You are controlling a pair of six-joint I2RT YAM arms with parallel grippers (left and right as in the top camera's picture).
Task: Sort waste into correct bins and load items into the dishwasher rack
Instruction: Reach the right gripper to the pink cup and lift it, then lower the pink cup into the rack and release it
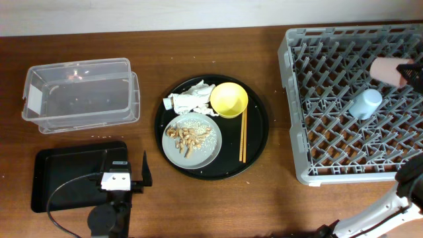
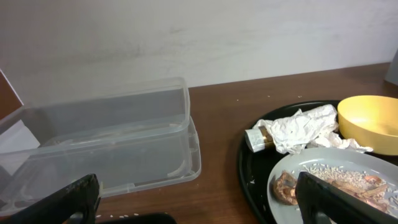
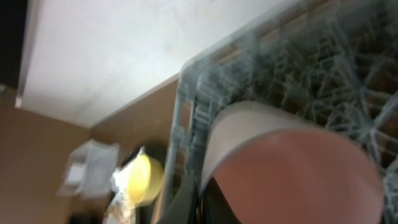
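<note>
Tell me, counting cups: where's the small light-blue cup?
Overhead, the small light-blue cup sits inside the grey plastic dishwasher rack, far right, near the small pink cup.

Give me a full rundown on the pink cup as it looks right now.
The pink cup is small, smooth and plain salmon pink, with no visible handle or print. It is held tipped on its side over the far right part of the dishwasher rack. The right gripper is shut on its right end. The wrist view shows its curved wall and open mouth, blurred and close. The light-blue cup sits nearby, apart from it. Whether the pink cup touches the pegs cannot be told.
</note>
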